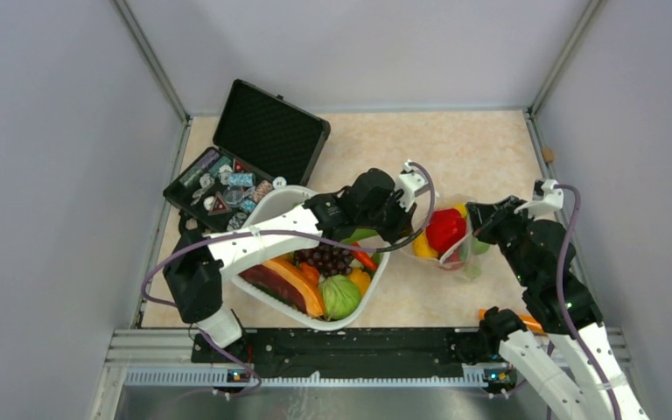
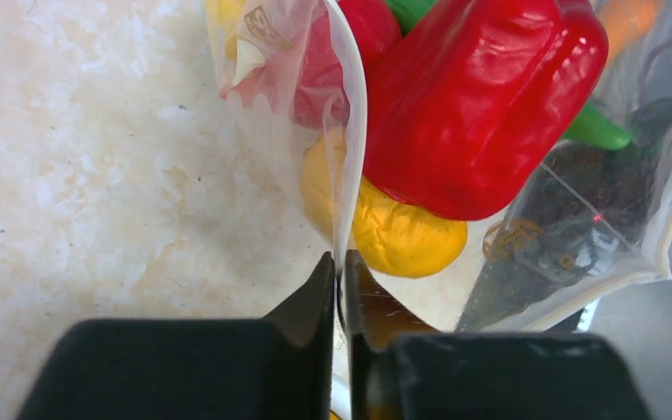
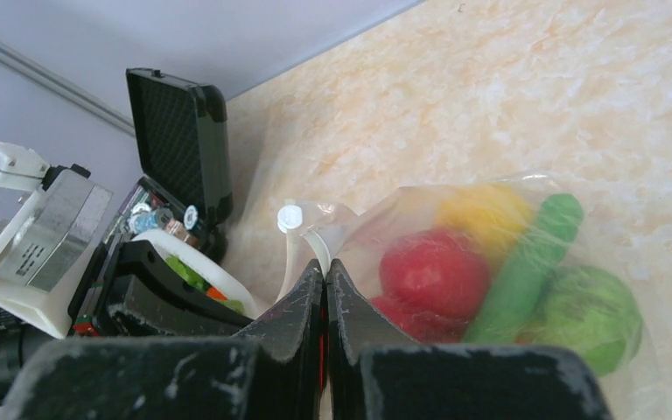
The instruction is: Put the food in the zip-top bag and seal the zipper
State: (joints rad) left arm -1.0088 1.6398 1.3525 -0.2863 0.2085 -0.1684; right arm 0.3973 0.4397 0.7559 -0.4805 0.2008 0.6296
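We see clear crinkly zip-top bag (image 1: 465, 262) of glossy toy food (image 1: 445, 229): left jaws pinch zipper strip (image 2: 363, 149), running straight ahead (right jaws clenched on opposite rim).

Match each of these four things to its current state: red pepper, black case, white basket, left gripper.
1 red pepper
2 black case
3 white basket
4 left gripper

A lid open
B pinching the zip-top bag at its edge
C inside the zip-top bag
D holds grapes and a papaya slice

Pairs: 1-C, 2-A, 3-D, 4-B
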